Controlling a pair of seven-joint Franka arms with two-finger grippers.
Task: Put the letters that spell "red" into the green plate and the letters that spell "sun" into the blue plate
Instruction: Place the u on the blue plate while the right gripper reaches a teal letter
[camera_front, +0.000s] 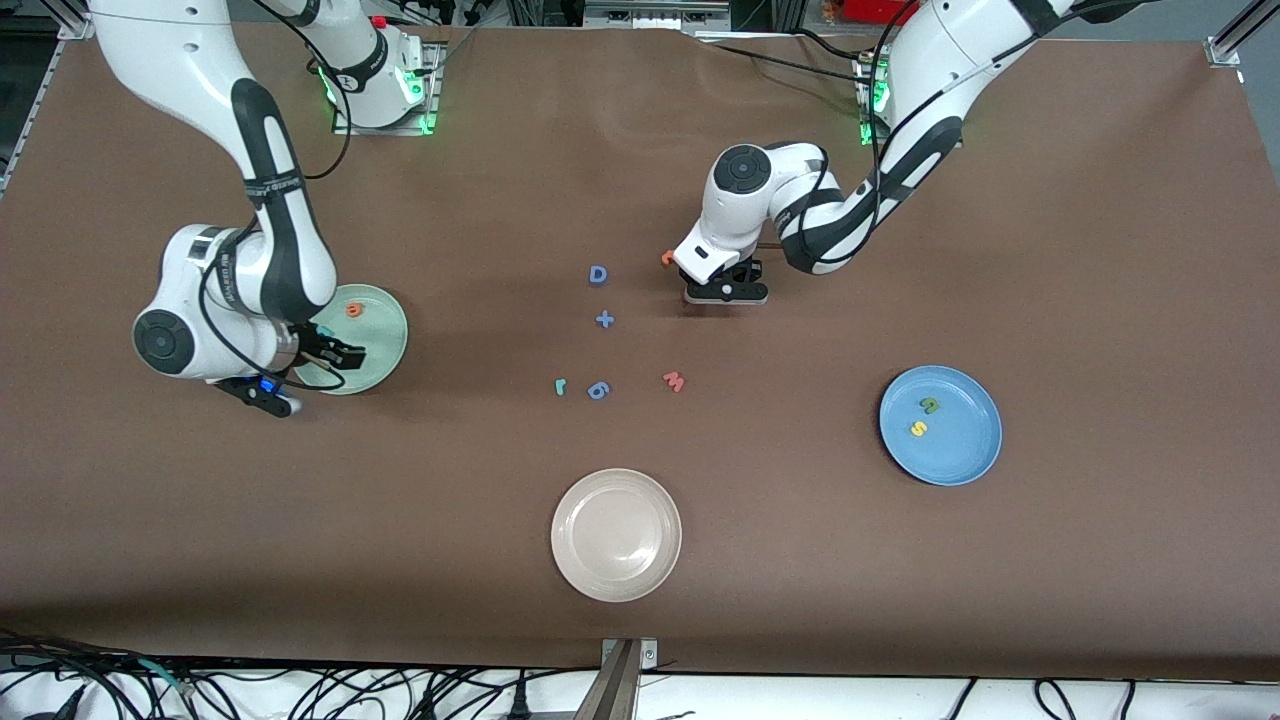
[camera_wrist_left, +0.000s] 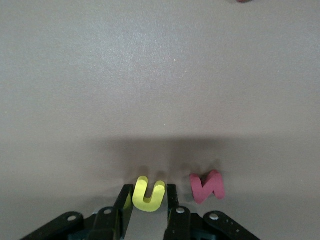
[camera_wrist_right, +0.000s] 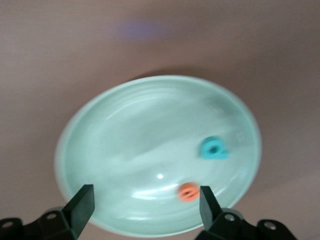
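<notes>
My left gripper (camera_wrist_left: 149, 194) (camera_front: 727, 293) is down at the table near the middle, closing on a yellow "u" (camera_wrist_left: 148, 200) that rests on the surface. My right gripper (camera_wrist_right: 145, 199) (camera_front: 340, 355) hangs open and empty over the green plate (camera_wrist_right: 125, 145) (camera_front: 387, 345). In that plate lie the orange "e" (camera_wrist_right: 188, 192) (camera_front: 352, 310) and the teal "d" (camera_wrist_right: 214, 149). The blue plate (camera_front: 965, 450), toward the left arm's end, holds a dark green letter (camera_front: 930, 405) and a yellow "s" (camera_front: 918, 429). A slim teal "r" (camera_front: 560, 386) lies on the table mid-way between the plates.
A dark red letter (camera_wrist_left: 207, 187) lies right beside the yellow "u". Loose on the table are a blue "D" (camera_front: 598, 275), a blue plus (camera_front: 604, 320), a blue "6" (camera_front: 598, 390), a pink "m" (camera_front: 674, 381) and an orange hooked letter (camera_front: 667, 258). A beige-white plate (camera_front: 616, 570) sits nearest the front camera.
</notes>
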